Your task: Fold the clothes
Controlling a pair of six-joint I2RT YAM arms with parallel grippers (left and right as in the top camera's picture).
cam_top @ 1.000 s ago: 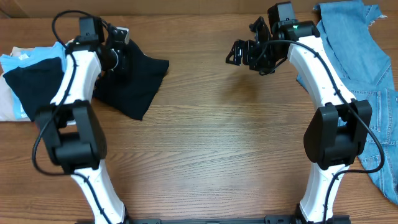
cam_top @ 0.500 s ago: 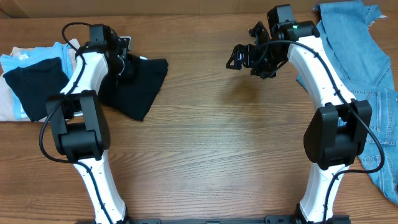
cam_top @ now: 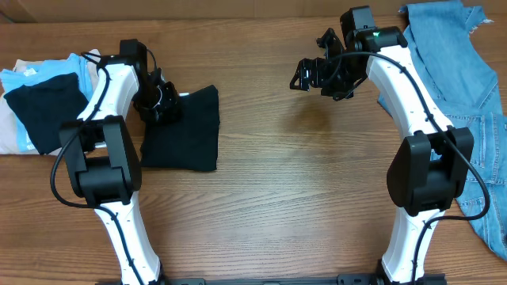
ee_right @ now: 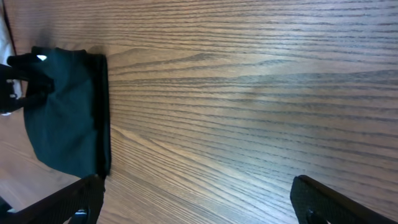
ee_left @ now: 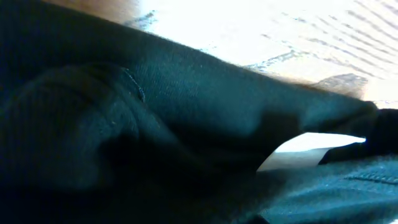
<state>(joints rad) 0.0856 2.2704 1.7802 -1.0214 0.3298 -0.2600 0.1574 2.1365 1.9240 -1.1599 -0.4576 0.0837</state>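
The black fabric garment [cam_top: 186, 134] lies left of centre on the brown wooden counter [cam_top: 277, 182]. My left fingers [cam_top: 158, 105] sit at its upper-left corner; I cannot tell their grip. My right fingers [cam_top: 299, 75] gape empty, upper centre.

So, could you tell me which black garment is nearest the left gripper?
The squarish black cloth flat on the wood, under the left gripper; the other black garment lies on the light-blue pile.

Rumpled dark cloth [ee_left: 155, 124] fills most of the view, bright wooden table [ee_left: 280, 31] beyond.
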